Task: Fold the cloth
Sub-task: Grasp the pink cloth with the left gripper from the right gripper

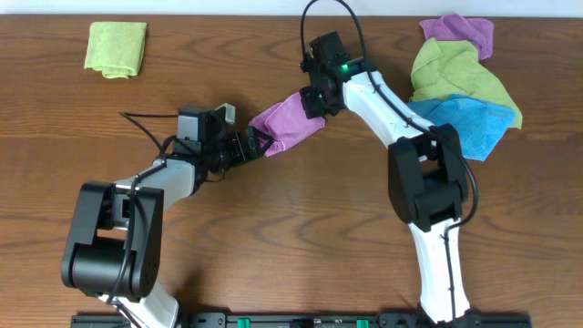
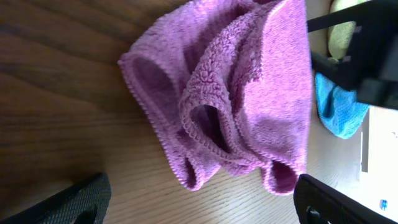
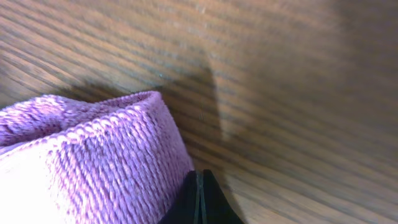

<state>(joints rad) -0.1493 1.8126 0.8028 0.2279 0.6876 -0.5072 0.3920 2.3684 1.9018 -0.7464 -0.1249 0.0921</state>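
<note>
Far to the left of the cloth (image 1: 290, 123), up in the corner of the bench (image 1: 273, 237), you can see a small folded green cloth (image 1: 116, 48). It lies well apart from everything else.

Just left of the cloth is your left gripper (image 1: 264, 146). Its jaws are wide open. The left wrist view shows one black finger (image 2: 74, 202) on each side, and the cloth's near edge sits between them but a little ahead. The gripper holds nothing.

The cloth is pinkish-purple and sits near the middle of the bench. It is bunched up in soft folds, and its stitched edges curl into loops on the side facing the left gripper.

At the cloth's right end is your right gripper (image 1: 317, 105). Its jaws are closed tight. The cloth presses against its side, but you cannot tell if a bit of cloth is pinched.

Well to the right of the cloth is a pile: a violet cloth (image 1: 460, 32), a lime-green cloth (image 1: 455, 73) and a blue cloth (image 1: 469, 123), all touching.
</note>
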